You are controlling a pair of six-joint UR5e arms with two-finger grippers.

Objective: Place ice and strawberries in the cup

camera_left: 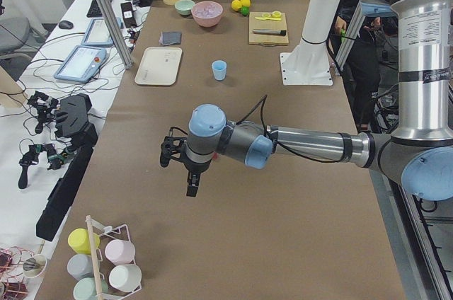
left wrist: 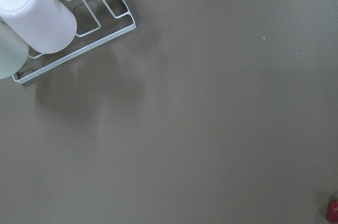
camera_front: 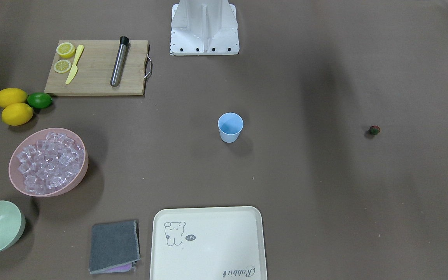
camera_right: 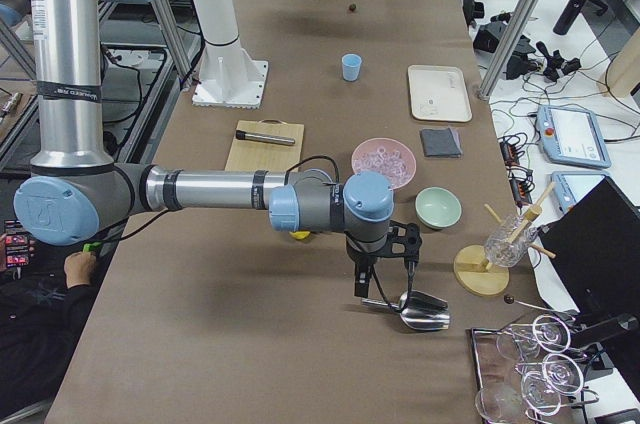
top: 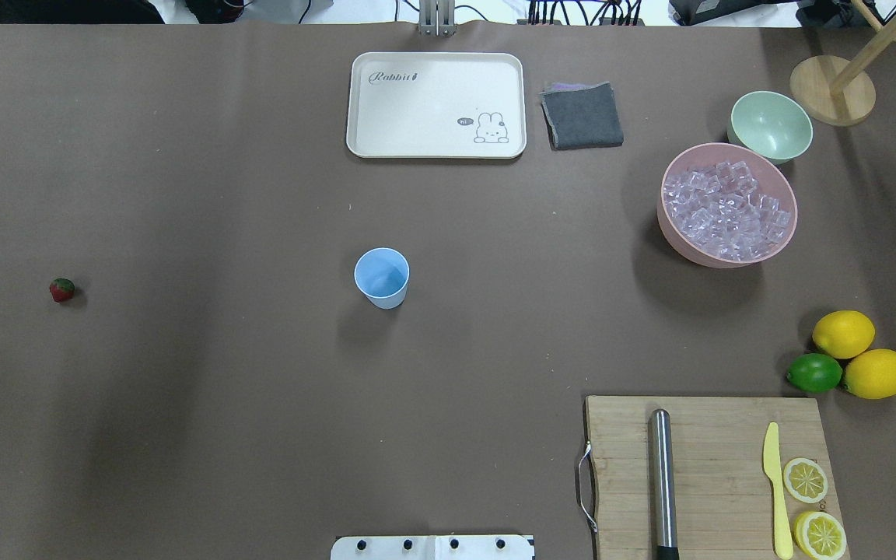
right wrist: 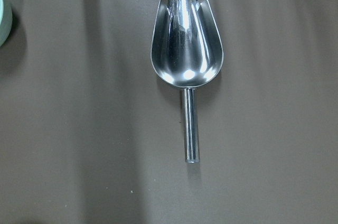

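Step in hand: the opening, judged from the cup (top: 382,278), which stands empty, with no ice or fruit in it.

Right tool (camera_right: 384,279) hovers over a scoop (right wrist: 186,44) lying flat on the table (top: 183,194), directly beneath it. The right wrist view centres the scoop, handle toward the view's lower edge. Cannot tell how the fingers are set, and nothing is visibly carried.
- Scoop: polished steel, rounded mirror-bright bowl, slim cylindrical handle.
- Ice (top: 728,210): clear glassy cubes heaped in a pink bowl (top: 670,225) with a smooth matte wall, near this tool. The cup is well beyond it.

Left tool (camera_left: 190,185): finger state likewise cannot be told. The strawberry (top: 61,289), small, dark red and green-topped, lies near it, at the corner of its wrist view.

Next, probably: lower the right tool and clamp the thin, slippery handle squarely.
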